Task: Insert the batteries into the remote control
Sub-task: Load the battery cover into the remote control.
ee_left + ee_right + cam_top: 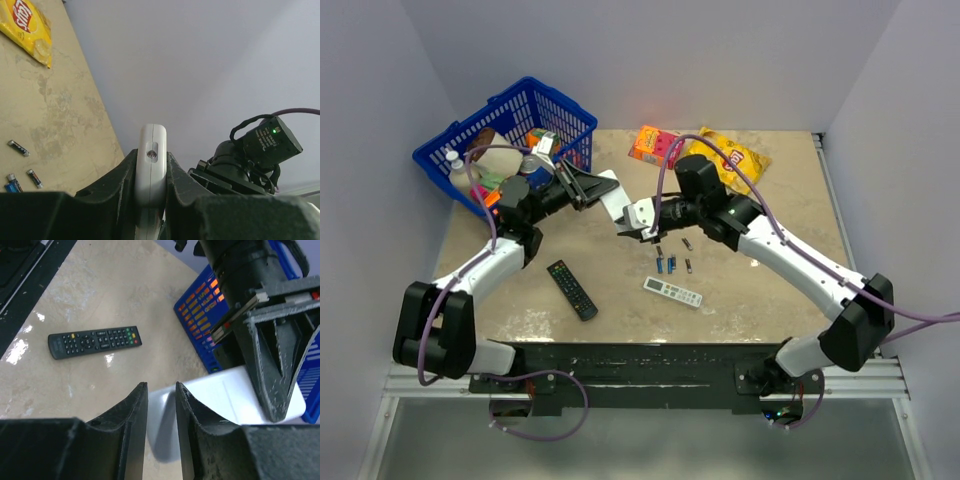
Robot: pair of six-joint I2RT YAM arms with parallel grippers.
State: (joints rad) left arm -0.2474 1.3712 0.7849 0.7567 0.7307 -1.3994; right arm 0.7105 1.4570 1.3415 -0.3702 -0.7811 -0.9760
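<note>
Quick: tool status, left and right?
Left tool: closed on the short, wide white remote control.
Right tool: fingers slightly apart at that remote's end; grip cannot be told.

white remote control (612, 199) — blue basket (510, 106), yellow chip bag (735, 157), black remote (571, 289).

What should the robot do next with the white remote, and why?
Probably the right hand should slide the remote control open at its back. The left hand clamps it aloft, the back looks closed, and the batteries lie on the table.
</note>
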